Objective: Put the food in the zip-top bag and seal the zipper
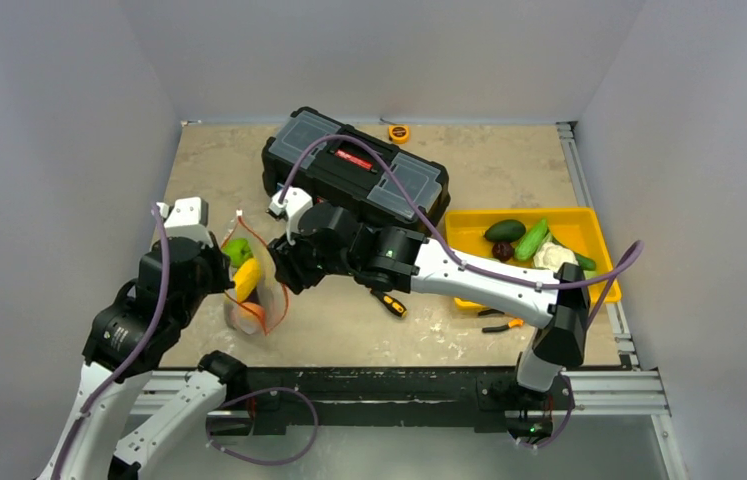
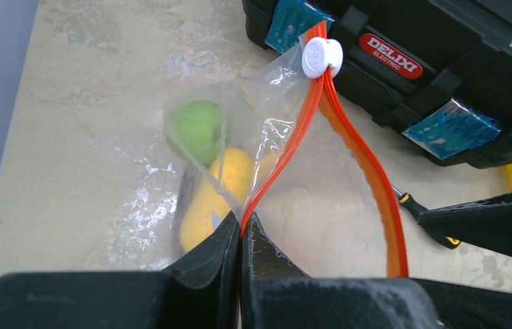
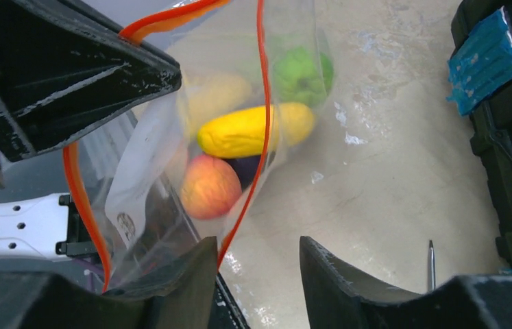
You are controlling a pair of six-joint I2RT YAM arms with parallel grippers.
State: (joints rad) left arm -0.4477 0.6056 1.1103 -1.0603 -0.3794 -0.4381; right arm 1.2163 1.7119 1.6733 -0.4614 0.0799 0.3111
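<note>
In the zip-top bag (image 2: 321,205), food (image 2: 225,181).

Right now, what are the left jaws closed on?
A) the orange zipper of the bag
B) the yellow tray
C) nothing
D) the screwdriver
A: in the left wrist view the left jaws are shut on the zipper, with one orange strip pinched between their tips.

Toolbox (image 1: 354,175) blocks far middle; yellow tray (image 1: 577,222) fills right edge. Right arm (image 1: 489,285) spans desk middle above screwdriver (image 1: 390,303); pliers (image 1: 501,322) by near edge. Far-left corner open. Zip-top bag (image 1: 254,290) mouth gapes upward near left edge; left gripper (image 2: 241,219) pinches zipper (image 2: 376,179), right gripper (image 3: 256,247) crowds opposite side
</note>
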